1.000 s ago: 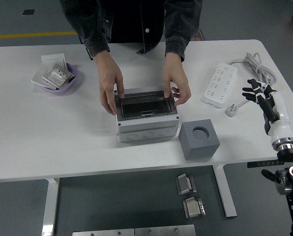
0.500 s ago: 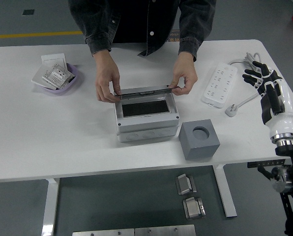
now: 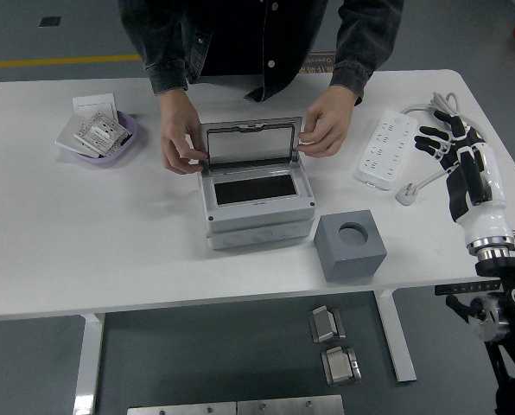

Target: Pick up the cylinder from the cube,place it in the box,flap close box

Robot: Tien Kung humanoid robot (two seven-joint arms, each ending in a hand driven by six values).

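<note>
A person's hands (image 3: 181, 130) are holding the grey plastic box's (image 3: 256, 199) flap (image 3: 249, 141) upright. Your right hand (image 3: 452, 143) is hovering spread and empty. The grey cube's (image 3: 350, 245) hole is showing no cylinder; closing is waiting.

Lab or workshop, white table (image 3: 85, 251), power strip (image 3: 387, 149), grey floor

The grey plastic box (image 3: 256, 201) sits mid-table (image 3: 85, 251), its lid up toward the far edge. The grey cube (image 3: 350, 246) lies beside its right front corner; my right hand (image 3: 454, 147) hangs at the right edge.
</note>
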